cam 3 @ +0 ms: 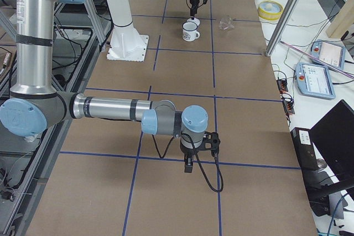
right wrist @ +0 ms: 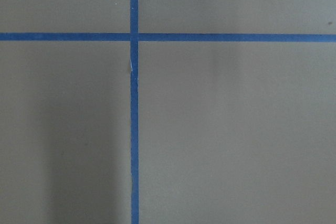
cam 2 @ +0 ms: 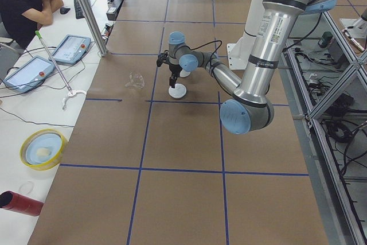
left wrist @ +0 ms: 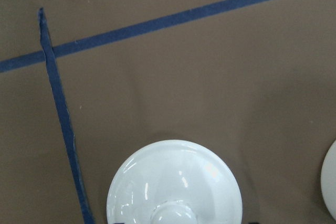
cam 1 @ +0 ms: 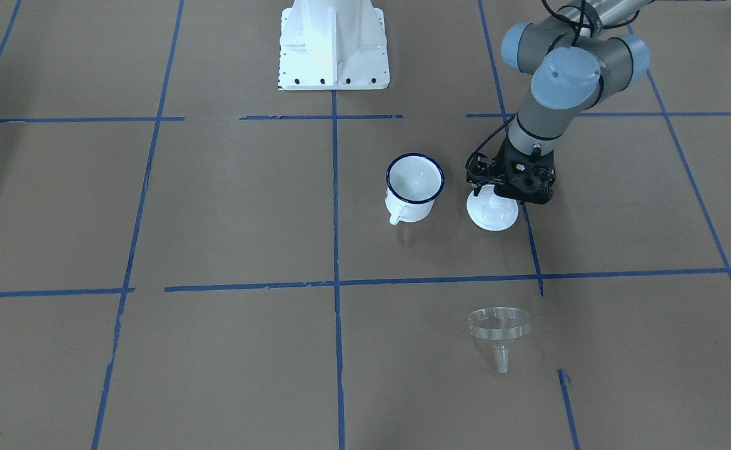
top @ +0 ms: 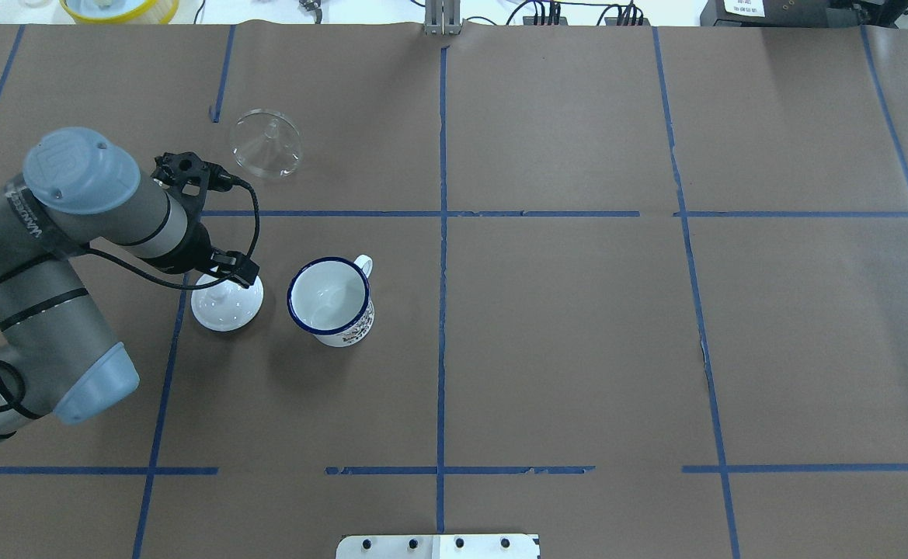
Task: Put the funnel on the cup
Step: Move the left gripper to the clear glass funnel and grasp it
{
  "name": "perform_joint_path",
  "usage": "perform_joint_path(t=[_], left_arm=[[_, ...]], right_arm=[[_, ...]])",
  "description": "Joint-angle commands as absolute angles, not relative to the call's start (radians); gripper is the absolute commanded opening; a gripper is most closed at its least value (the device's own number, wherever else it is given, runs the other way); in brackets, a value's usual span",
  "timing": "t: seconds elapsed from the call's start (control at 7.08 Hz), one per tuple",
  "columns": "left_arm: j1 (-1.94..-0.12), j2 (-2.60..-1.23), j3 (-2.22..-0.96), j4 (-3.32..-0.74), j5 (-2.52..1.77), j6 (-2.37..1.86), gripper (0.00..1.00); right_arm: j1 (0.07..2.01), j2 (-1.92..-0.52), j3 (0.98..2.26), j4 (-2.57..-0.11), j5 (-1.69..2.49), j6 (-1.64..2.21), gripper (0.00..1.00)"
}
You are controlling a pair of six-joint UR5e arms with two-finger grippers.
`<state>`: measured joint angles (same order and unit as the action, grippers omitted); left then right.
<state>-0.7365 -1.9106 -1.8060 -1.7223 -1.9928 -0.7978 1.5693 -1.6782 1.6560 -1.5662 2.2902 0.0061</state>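
The clear funnel (cam 1: 498,325) lies on its side on the brown table, apart from everything else; it also shows in the overhead view (top: 266,144). The white cup (cam 1: 414,187) with a blue rim stands upright and uncovered, its handle toward the operators' side (top: 331,299). My left gripper (cam 1: 498,195) hangs straight down over the knob of a round white lid (cam 1: 493,217) that rests on the table beside the cup. Its jaws look open on either side of the knob. The left wrist view shows the lid (left wrist: 173,182) below. My right gripper (cam 3: 188,168) is far from these, low over bare table; it is open.
The robot's white base (cam 1: 334,47) stands behind the cup. Blue tape lines (cam 1: 335,206) cross the table. A yellow bowl (top: 120,8) sits beyond the far edge. A seated operator (cam 2: 26,1) and tablets (cam 2: 69,50) are beside the table.
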Motion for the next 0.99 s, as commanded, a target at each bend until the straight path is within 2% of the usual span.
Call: perform_joint_path(t=[0.0,0.42,0.85], left_arm=[[-0.834,-1.945,-1.821,-1.715,-1.997,-0.814,1.0],[-0.867,-2.005,-1.803,-1.732,-1.994,-1.222,1.0],[-0.853,-2.025,-1.558,-2.191,-1.855,-1.818,1.0]], right_arm=[[1.569,-1.678,1.655,-1.566,2.29,0.006,1.0],[1.569,-1.678,1.657,-1.566,2.29,0.006,1.0],[1.569,-1.678,1.657,-1.566,2.29,0.006,1.0]])
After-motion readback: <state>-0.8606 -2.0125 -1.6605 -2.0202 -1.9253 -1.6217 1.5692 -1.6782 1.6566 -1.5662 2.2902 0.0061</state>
